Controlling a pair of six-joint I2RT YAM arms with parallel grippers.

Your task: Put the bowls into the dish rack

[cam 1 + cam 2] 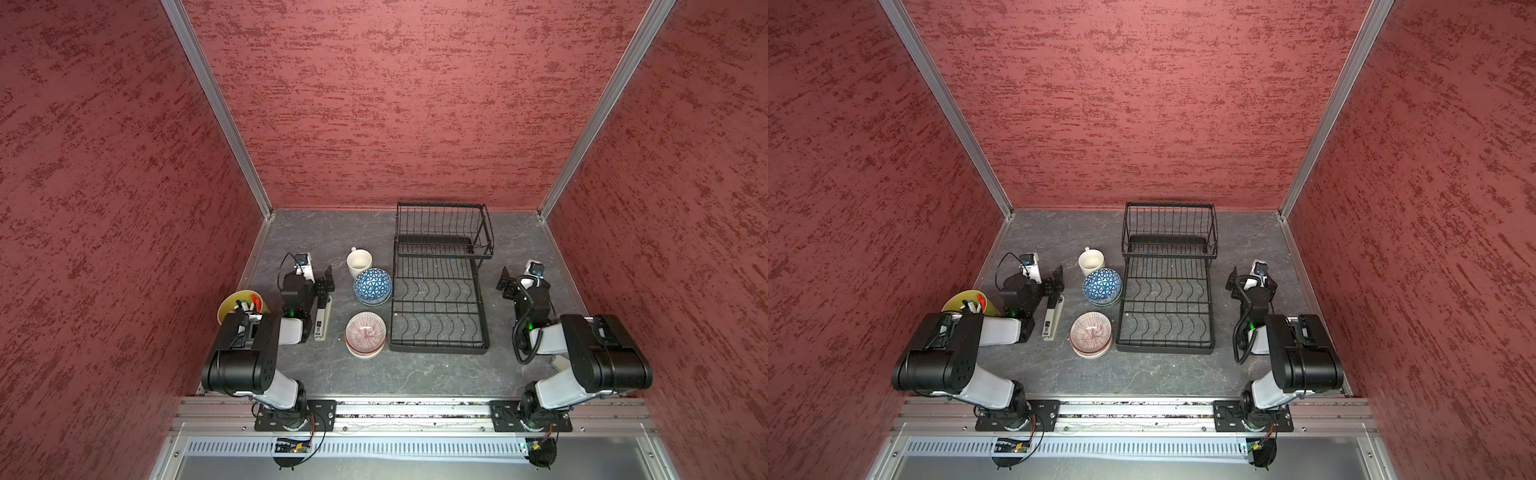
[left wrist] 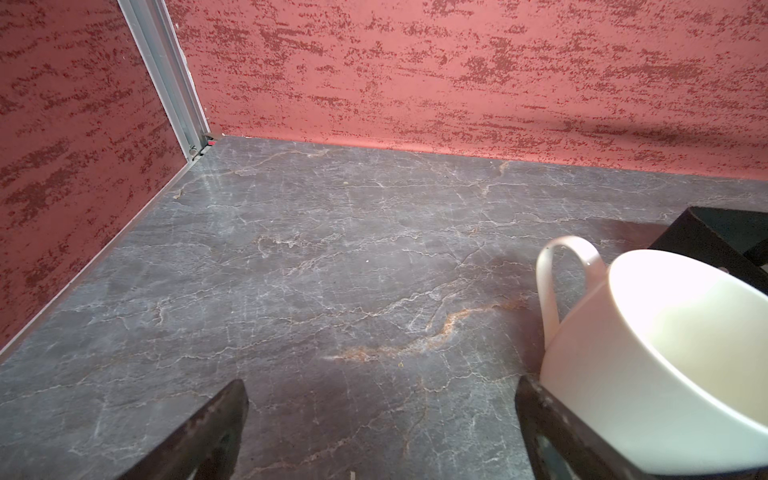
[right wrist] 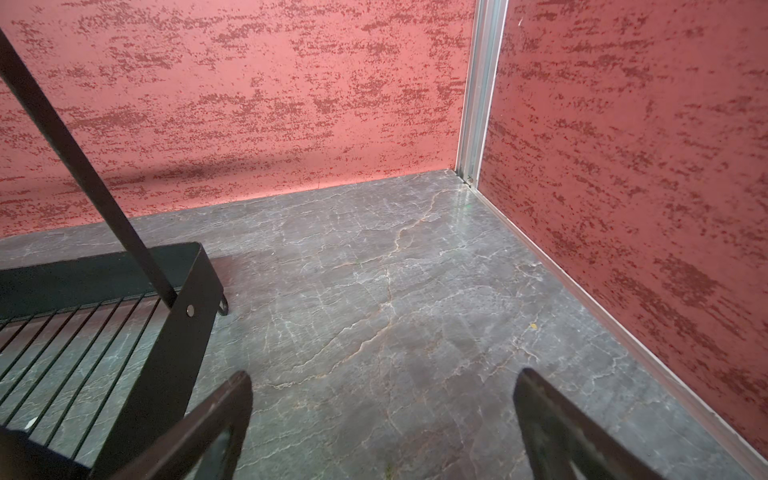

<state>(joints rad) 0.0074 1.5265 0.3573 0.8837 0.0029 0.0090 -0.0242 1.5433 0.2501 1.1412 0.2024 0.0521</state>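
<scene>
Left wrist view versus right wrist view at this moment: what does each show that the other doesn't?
Only the left wrist view: a cream ceramic mug with a loop handle, standing beside one finger of the left gripper. Only the right wrist view: the black wire dish rack, its barred floor and slanted strut, beside the right gripper. Both: grey marble-patterned tabletop, red textured walls, an aluminium corner post, jaws open. A black corner at the left wrist view's edge is probably the rack too.
</scene>
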